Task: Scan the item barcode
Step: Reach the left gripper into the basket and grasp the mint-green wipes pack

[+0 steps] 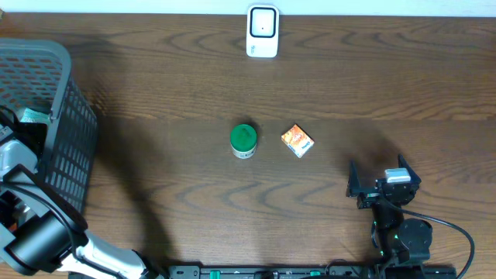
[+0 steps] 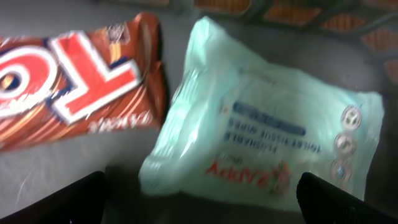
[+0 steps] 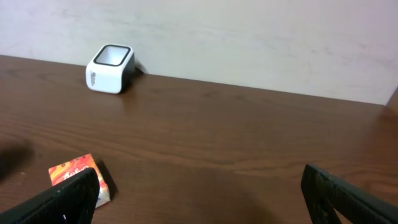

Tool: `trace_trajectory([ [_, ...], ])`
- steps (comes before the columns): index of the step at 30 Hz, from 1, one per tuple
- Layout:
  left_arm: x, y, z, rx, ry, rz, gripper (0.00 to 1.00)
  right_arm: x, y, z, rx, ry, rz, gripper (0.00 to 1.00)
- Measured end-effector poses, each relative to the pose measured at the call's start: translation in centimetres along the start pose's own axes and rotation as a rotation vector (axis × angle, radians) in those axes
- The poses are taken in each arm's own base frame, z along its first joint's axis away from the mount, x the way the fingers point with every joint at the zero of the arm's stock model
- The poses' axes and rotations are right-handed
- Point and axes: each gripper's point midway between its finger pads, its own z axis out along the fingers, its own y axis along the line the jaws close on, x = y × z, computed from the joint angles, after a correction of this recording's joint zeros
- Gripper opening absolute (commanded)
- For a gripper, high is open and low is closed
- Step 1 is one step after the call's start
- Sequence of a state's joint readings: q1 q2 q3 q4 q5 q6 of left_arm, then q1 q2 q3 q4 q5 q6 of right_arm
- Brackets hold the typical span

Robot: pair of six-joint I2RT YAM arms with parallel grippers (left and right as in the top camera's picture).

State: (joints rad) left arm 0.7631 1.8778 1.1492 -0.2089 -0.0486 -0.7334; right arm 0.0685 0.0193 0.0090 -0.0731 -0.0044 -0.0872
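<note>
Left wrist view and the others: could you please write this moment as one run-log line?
left gripper: open, above wipes pack in basket | right gripper: open, empty | scanner: at far table edge | step: nothing picked yet

The table (image 1: 155,93) was dark, grained wood, the basket (image 1: 74,147) grey plastic mesh, the scanner (image 1: 262,32) smooth white plastic, and the wipes pack (image 2: 267,137) and snack wrapper (image 2: 74,87) glossy, crinkled film.

a green-lidded jar (image 1: 243,140) stands in the middle of the dark wooden tabletop (image 1: 155,77), a small orange box (image 1: 297,140) just beside it; a pale wall (image 3: 249,37) runs behind.
</note>
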Motion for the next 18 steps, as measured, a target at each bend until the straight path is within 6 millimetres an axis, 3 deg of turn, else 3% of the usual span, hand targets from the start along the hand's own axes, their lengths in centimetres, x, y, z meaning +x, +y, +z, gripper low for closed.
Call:
trace_trajectory([
  [4,-1.0,-1.1,1.0,0.030,-0.039,0.002,0.99,0.0,0.0,0.0,0.000,0.000,0.000,0.99],
  [5,-1.3,-1.4,1.2,0.041,-0.046,0.002,0.93,0.0,0.0,0.0,0.000,0.000,0.000,0.99],
  [7,-1.6,-2.1,1.6,0.069,-0.050,0.002,0.72,0.0,0.0,0.0,0.000,0.000,0.000,0.99],
  [10,-1.5,-2.5,2.2,0.097,-0.033,0.008,0.20,0.0,0.0,0.0,0.000,0.000,0.000,0.99],
  [11,-1.4,-2.4,2.4,0.105,-0.023,0.005,0.10,0.0,0.0,0.0,0.000,0.000,0.000,0.99],
  [18,0.1,-4.3,1.4,0.229,0.090,0.011,0.07,0.0,0.0,0.0,0.000,0.000,0.000,0.99],
])
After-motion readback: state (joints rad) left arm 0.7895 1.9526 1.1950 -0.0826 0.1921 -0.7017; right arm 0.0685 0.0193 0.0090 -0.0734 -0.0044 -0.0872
